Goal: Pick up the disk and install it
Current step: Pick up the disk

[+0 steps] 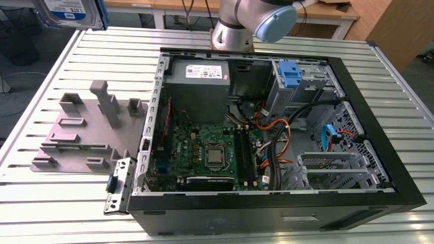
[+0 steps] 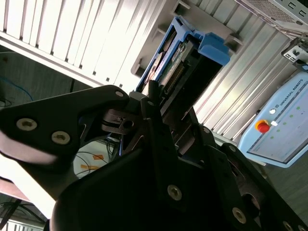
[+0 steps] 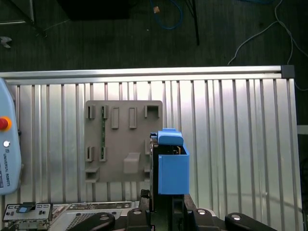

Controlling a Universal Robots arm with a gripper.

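You have the disk [image 1: 68,11] in the air. In the exterior view it hangs at that view's far left corner, clear of the table [image 1: 61,208], with its white-and-blue label facing the camera and the blue frame along its side.

The gripper [image 2: 168,103] is clamped on it. In the second wrist view the black fingers [image 2: 149,96] close on the near end of the disk [image 2: 175,65], and the blue frame runs away from them. The first wrist view shows the disk [image 3: 171,166] edge-on, sticking straight out from the gripper [image 3: 161,204].

Past the disk in the first wrist view the grey holder [image 3: 120,139] lies flat on the table [image 3: 231,134], and the disk is well apart from it. In the exterior view the holder [image 1: 81,134] sits just beside the open case [image 1: 271,203], on that view's left.

The case lies on its side with the board [image 1: 203,147] exposed. The power supply [image 1: 200,94] is at the far end, and a blue caddy [image 1: 289,76] is in the bay to the exterior view's right of it. The arm [image 1: 247,20] rises behind the case.

The pendant [image 2: 284,125] rests on the table, with its red button [image 2: 262,126] showing in the second wrist view. The disk is well apart from the case.
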